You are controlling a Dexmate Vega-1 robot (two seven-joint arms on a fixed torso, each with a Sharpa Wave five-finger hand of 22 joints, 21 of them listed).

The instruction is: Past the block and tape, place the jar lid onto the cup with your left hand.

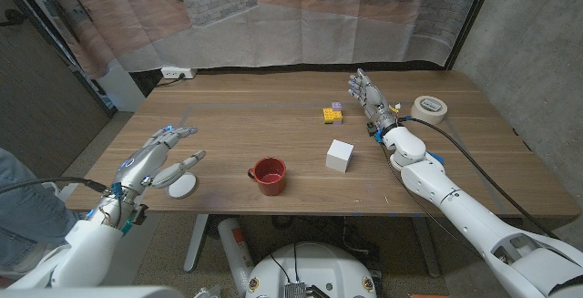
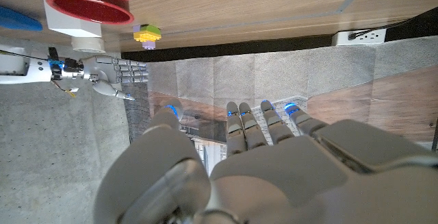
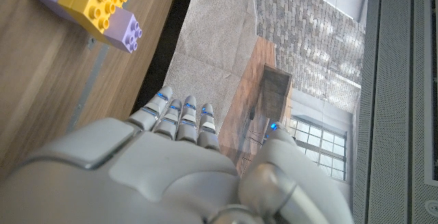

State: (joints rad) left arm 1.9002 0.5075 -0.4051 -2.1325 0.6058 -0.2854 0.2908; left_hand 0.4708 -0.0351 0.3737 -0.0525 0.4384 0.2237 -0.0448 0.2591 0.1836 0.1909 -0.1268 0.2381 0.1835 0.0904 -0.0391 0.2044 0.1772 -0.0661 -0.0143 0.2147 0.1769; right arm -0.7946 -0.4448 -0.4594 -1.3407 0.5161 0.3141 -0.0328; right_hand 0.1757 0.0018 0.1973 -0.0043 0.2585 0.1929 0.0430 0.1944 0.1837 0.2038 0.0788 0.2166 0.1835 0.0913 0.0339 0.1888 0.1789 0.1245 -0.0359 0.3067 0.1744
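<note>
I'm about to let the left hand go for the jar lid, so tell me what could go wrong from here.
1. The jar lid lies flat and thin under the open left hand; the fingers could push it along the table rather than lift it.
2. The red cup stands close beside the lid, so a sideways sweep could knock it.

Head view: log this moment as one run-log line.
left hand: open, over jar lid | right hand: open, beside tape | red cup: uncovered, near front table edge | stage: lid not yet grasped
</note>
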